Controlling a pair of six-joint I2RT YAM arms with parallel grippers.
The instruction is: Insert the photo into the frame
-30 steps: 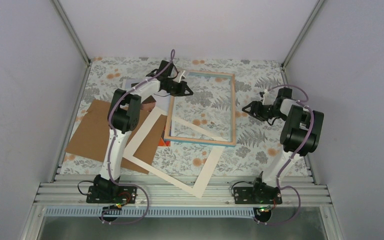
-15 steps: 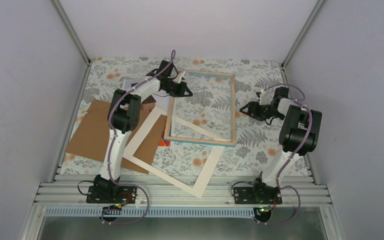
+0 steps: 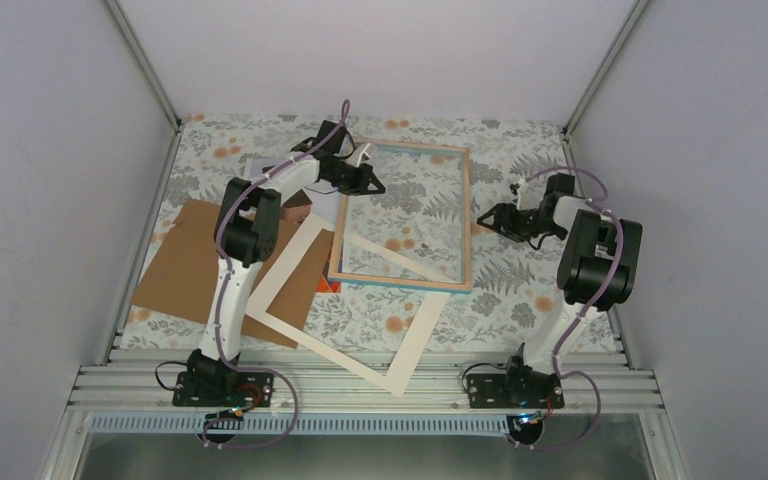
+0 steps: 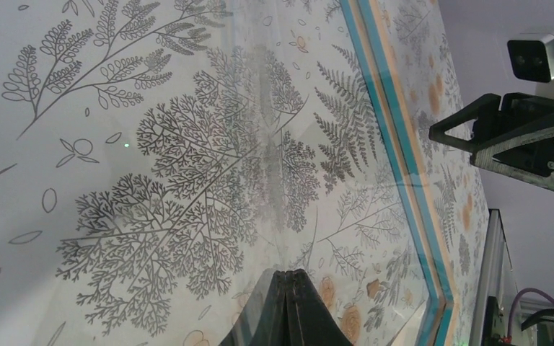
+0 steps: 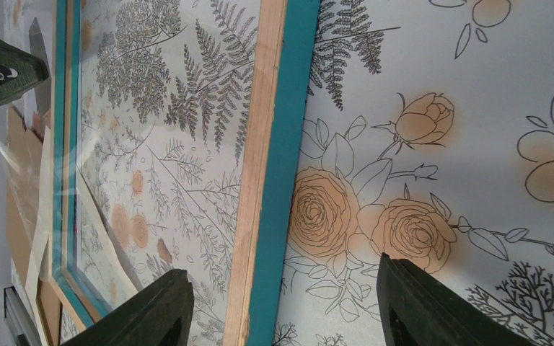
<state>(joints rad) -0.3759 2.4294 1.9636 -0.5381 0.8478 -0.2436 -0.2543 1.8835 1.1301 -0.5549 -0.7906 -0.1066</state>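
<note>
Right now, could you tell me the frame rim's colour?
The frame has a turquoise-blue rim; clearest in right wrist view.

Tablecloth [image 3: 520, 290]: floral print, grey ferns and orange roses, across the centre.
Backing board [image 3: 185, 265]: plain brown, flat, centre left.
Mat [image 3: 340, 356]: cream border, askew, lower centre, overlapping the board's right edge.
Rail [image 3: 380, 385]: aluminium, along the bottom.

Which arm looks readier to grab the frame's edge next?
Right, probably. The right claw is open with the frame's right rail just ahead of its fingers, so moving in and closing could grip it. The left claw is shut, tips together, near the frame's far left corner.
</note>
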